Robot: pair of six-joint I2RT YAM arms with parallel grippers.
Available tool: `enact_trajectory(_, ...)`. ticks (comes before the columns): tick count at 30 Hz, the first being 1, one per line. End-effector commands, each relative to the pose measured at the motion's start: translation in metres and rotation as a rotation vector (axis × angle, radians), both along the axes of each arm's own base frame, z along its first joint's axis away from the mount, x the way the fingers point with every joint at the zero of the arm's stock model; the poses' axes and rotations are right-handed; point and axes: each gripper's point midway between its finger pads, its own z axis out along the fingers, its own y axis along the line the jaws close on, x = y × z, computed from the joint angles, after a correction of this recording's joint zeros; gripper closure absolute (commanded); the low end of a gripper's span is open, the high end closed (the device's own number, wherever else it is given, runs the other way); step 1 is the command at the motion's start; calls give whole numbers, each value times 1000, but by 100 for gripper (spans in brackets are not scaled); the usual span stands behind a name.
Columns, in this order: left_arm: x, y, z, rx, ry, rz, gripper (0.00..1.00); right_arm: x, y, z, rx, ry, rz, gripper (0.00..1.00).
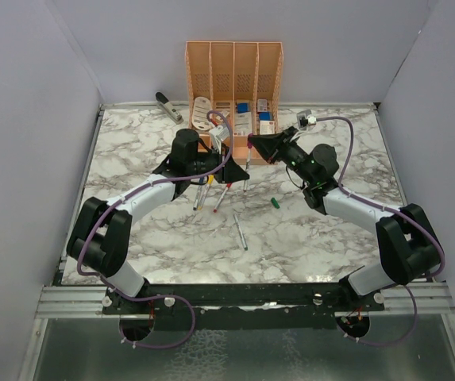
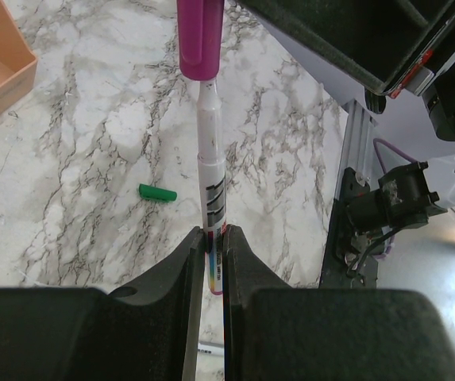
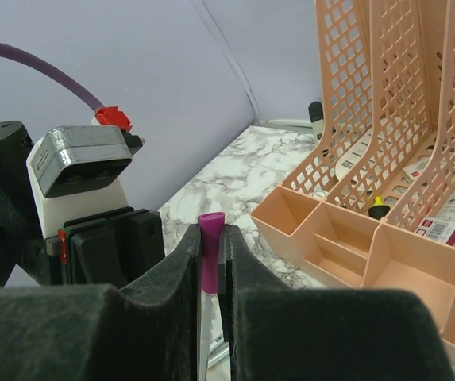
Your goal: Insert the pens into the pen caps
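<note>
Pen (image 2: pixel 211 182) pinched in left fingers (image 2: pixel 171 274), tip in purple cap (image 2: pixel 200 40) — pinched by right fingers (image 3: pixel 171 274); organiser (image 3: pixel 291 218) edge near.

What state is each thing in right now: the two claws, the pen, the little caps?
Left gripper, shut on the pen.
Right gripper, shut on the purple cap.
Pen, gripped at its rear, tip at the purple cap's mouth, seemingly not fully in.
Purple cap, held, open end facing the pen.
Green cap, lying loose on the marble table, no pen inside.
Lone pen, lying flat, untouched.
</note>
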Motion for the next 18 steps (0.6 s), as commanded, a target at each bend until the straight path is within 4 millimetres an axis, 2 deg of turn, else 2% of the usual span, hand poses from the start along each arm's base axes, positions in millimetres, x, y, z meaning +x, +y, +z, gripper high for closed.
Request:
enact_trajectory(1, 16, 1, 13, -29, -57, 36, 100, -9, 8, -12, -35, 39, 63, 99)
enact_trajectory(12, 20, -1, 19, -48, -64, 38, 100, -12, 14, -20, -37, 72, 103, 99)
enact_trajectory(18, 26, 0, 33, -74, -99, 61, 100, -12, 17, -36, -64, 122, 123, 99)
